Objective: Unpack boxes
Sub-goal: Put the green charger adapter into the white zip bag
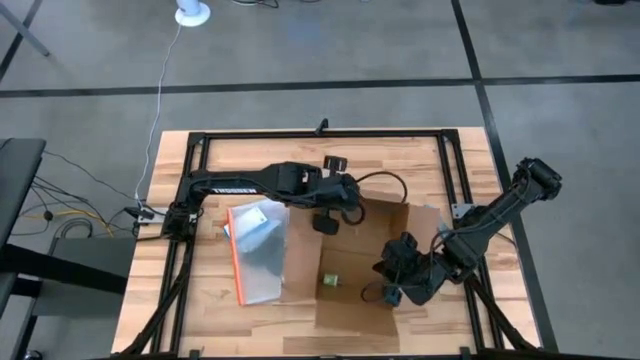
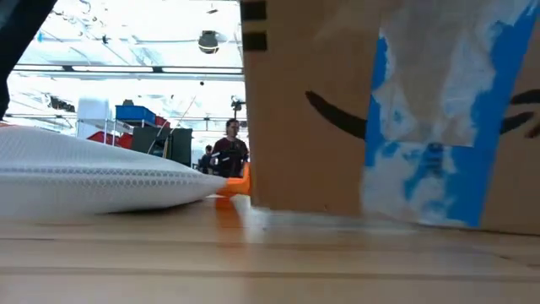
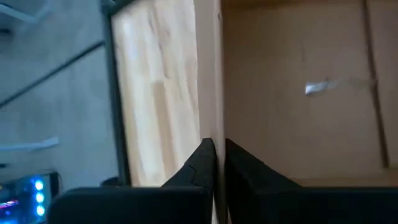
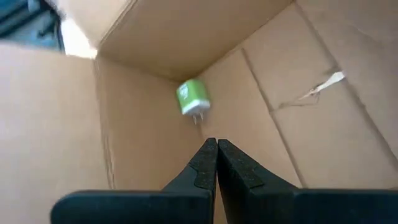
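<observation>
A: Nearest the low camera is bare tabletop [image 2: 253, 270], then the box [image 2: 354, 110] wall with its blue-and-white tape, and a white pouch [image 2: 93, 173] beside it.

B: Where's the box on the tabletop?

A: Toward the right half, open side up, flaps spread; its long axis runs front edge to back edge. Inside lies a small green plug [image 4: 193, 99], prongs toward the right hand.

B: And the hands?

A: The right hand [image 4: 216, 155] is down in the box, fingers pressed together, holding nothing. The left hand [image 3: 214, 163] sits at the box's back-left wall, fingers nearly closed astride the cardboard edge, apparently pinching it.

B: Risks?

A: With closed fingers the right hand would likely just nudge the plug into the corner. If the left hand's hold slips, the box could slide toward the pouch.
</observation>
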